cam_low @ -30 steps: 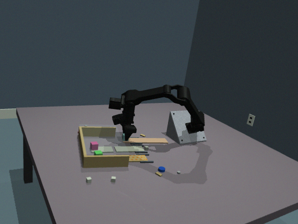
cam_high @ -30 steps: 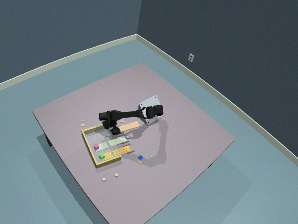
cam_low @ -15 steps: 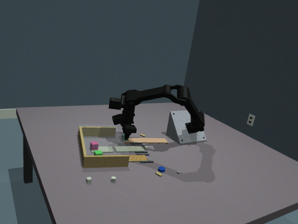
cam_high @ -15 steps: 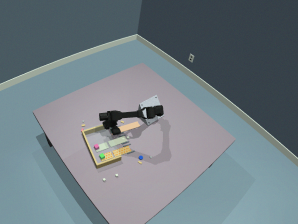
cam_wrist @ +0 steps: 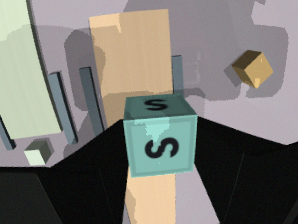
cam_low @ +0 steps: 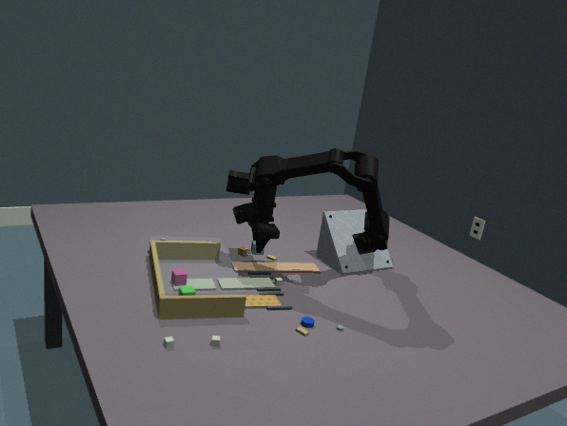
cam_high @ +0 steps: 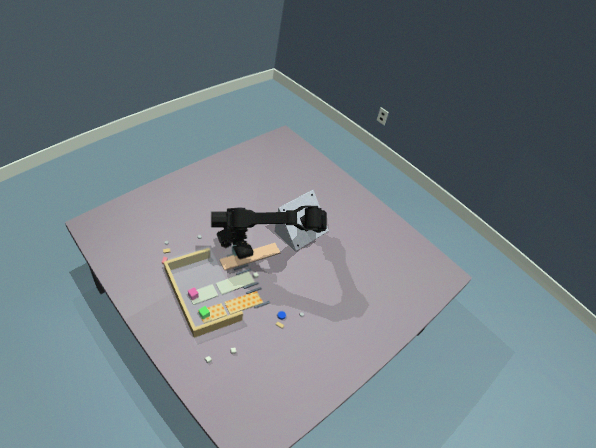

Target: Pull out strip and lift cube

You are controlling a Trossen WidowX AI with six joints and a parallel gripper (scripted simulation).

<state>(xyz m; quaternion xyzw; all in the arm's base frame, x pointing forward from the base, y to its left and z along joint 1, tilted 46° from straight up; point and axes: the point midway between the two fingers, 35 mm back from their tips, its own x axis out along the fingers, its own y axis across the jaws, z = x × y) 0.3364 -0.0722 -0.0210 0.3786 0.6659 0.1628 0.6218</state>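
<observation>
Mauve table top [cam_high: 350,310] carries the plain peach strip [cam_high: 260,252] — above it, the black gripper [cam_wrist: 160,145], half-closed, clamps the teal S-labelled cube [cam_wrist: 160,137].

The mauve counter [cam_low: 428,333] carries a tan strip [cam_low: 285,267] lying flat directly below the pincer [cam_low: 261,244]. A small brown cube [cam_low: 243,251] sits just beside the pincer. A three-walled wooden tray [cam_low: 200,305] rests further out from the pincer, open toward the strip. A grey wedge mount [cam_low: 340,235] stands beyond the strip's far end. A blue disc [cam_low: 307,321] and two pale cubes [cam_low: 168,341] lie well apart from the pincer.
</observation>
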